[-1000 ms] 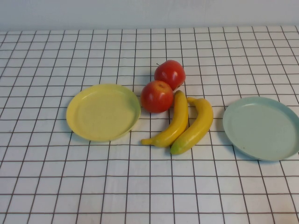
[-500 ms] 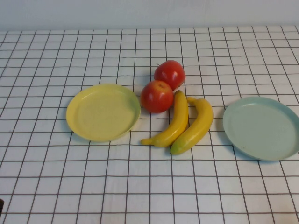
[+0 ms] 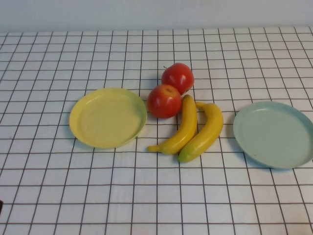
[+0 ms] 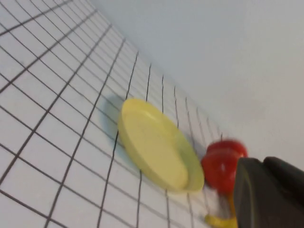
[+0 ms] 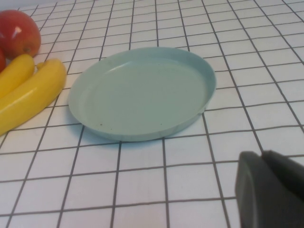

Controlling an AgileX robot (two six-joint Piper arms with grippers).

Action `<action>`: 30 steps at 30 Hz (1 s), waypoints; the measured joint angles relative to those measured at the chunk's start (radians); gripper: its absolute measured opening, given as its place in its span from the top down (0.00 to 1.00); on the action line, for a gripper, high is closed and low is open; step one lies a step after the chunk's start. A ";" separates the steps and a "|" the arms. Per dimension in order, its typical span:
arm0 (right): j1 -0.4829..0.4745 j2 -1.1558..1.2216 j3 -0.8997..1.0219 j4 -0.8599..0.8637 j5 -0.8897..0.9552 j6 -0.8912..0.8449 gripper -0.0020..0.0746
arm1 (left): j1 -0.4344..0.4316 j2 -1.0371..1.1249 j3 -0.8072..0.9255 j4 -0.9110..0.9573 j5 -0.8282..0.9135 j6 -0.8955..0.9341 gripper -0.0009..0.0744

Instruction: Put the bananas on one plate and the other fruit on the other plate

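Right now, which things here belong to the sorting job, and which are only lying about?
Job:
- bananas
- apples
- yellow plate
- blue-green plate
- left gripper, near yellow plate
- right gripper, near blue-green plate

Lying about:
- only the checked tablecloth

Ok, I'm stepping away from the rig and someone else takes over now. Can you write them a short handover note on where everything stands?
Left hand: only a dark part shows at the edge of its wrist view, near the yellow plate; holding nothing visible.
Right hand: likewise at the edge of its wrist view, near the blue-green plate.
Both plates hold nothing. Two red apples sit touching between the plates, on the checked tablecloth. Two bananas lie side by side beside them.
Done: nothing placed.
Left: bananas onto the blue-green plate, apples onto the yellow one.
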 joint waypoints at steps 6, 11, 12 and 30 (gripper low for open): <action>0.000 0.000 0.000 0.000 0.000 0.000 0.99 | 0.000 0.056 -0.239 0.014 0.295 0.373 0.99; 0.000 0.000 0.000 0.000 0.000 0.000 0.99 | 0.000 0.278 -0.456 0.025 0.491 0.622 0.99; 0.000 0.000 0.000 0.000 0.000 0.000 0.99 | 0.000 0.320 -0.486 0.025 0.515 0.660 0.99; 0.000 0.000 0.000 0.000 0.000 0.000 0.99 | -0.382 1.004 -0.823 0.274 0.481 0.725 0.19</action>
